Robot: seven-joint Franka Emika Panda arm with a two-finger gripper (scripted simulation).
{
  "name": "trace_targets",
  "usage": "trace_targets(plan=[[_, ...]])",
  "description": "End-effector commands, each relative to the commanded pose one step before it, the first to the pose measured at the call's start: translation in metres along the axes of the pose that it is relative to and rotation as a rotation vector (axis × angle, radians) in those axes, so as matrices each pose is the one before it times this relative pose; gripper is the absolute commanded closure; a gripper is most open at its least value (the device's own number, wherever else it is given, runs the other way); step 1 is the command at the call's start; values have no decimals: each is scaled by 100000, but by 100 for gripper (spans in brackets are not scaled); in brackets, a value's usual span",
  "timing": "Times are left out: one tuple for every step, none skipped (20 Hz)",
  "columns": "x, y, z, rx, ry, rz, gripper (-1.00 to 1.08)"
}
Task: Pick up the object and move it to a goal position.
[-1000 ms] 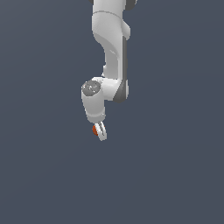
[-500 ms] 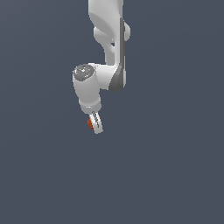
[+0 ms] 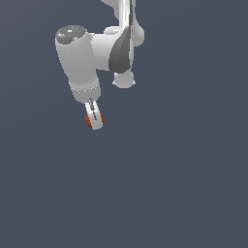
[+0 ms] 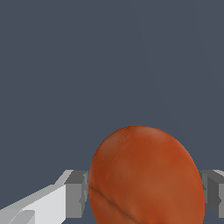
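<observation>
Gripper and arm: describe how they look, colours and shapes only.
The arm is made of glossy white rounded cylinders with a dark grey panel at one joint and a grey end cap. The gripper has slim white fingers with blocky grey pads. No cables show.

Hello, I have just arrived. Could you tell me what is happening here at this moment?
A single white robot arm is carrying a small orange-brown ball. Its pincer is shut on the ball, with one finger pressed against each side. In the exterior view the ball hangs at the arm's tip, against a plain dark grey background. No goal marker can be seen, so how far the ball has to go cannot be told.
</observation>
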State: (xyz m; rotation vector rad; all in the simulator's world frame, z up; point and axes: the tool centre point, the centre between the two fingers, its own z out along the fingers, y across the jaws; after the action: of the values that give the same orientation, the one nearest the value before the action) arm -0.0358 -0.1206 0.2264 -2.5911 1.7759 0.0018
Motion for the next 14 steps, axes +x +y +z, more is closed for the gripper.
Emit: trace_targets(plan=[[652, 523, -3026, 43, 132, 84, 108], [245, 183, -1133, 0, 0, 0, 108], [243, 179, -1122, 0, 0, 0, 108], [242, 176, -1111, 0, 0, 0, 108], [240, 172, -1102, 0, 0, 0, 108], [239, 168, -1093, 0, 0, 0, 108], [238, 160, -1077, -45, 44, 28, 108], [237, 161, -1076, 0, 0, 0, 108], [237, 157, -1067, 0, 0, 0, 108], [236, 153, -1059, 0, 0, 0, 108], [236, 149, -1051, 0, 0, 0, 108], [236, 145, -1043, 0, 0, 0, 108], [203, 115, -1031, -5, -1, -69, 108], [236, 137, -1025, 0, 0, 0, 108]])
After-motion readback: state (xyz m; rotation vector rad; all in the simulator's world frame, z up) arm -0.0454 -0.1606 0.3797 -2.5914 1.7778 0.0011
